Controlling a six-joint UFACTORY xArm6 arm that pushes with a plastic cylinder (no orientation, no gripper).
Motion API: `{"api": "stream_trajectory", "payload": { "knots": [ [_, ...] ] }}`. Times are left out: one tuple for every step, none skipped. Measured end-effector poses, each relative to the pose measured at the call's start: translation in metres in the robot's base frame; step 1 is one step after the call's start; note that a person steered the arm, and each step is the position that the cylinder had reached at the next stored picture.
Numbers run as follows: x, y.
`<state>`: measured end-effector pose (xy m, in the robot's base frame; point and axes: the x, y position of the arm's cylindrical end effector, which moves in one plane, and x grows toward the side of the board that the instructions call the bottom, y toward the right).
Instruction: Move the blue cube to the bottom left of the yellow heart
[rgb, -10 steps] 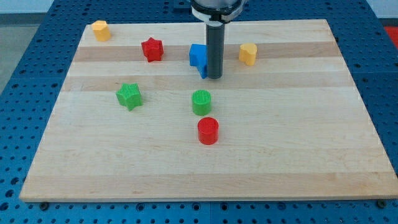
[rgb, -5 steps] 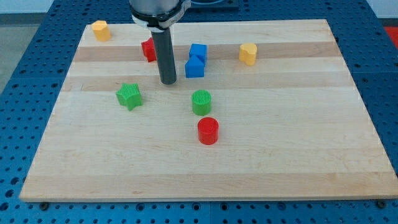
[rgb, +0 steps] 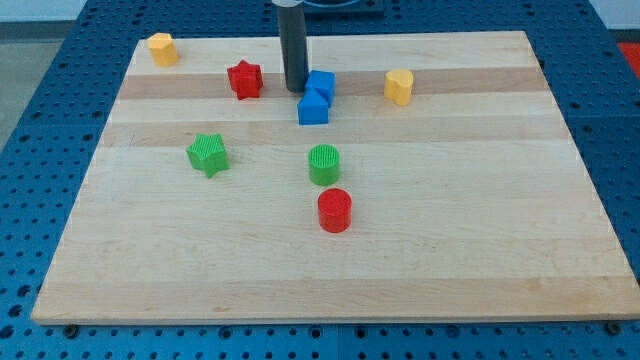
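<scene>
Here my tip (rgb: 295, 90) stood on the wooden surface (rgb: 480, 220) just left of the upper blue block (rgb: 321, 84), close enough that I could not tell whether it touched. The arm carried no claw, only the straight dark rod, so nothing was grasped. A blue triangular block sat touching the blue cube, just below it and slightly to the view's left; the two together looked like one blue cluster. The red star (rgb: 244, 79) lay near the tip on the view's left. The yellow heart (rgb: 399, 87) stood apart to the view's right of the blue pair, level with the upper one, with bare wood between them. Farther out were a green cylinder (rgb: 324, 164), a red cylinder (rgb: 334, 210) below it, a green star (rgb: 208, 154) and a yellow block (rgb: 162, 48) at the top-left corner. No writing or labels could be read anywhere.
</scene>
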<state>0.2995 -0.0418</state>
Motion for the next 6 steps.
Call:
{"api": "stream_trajectory", "payload": {
  "knots": [
    [0.0, 0.011],
    [0.001, 0.028],
    [0.004, 0.05],
    [0.014, 0.057],
    [0.029, 0.057],
    [0.047, 0.057]
  ]
}}
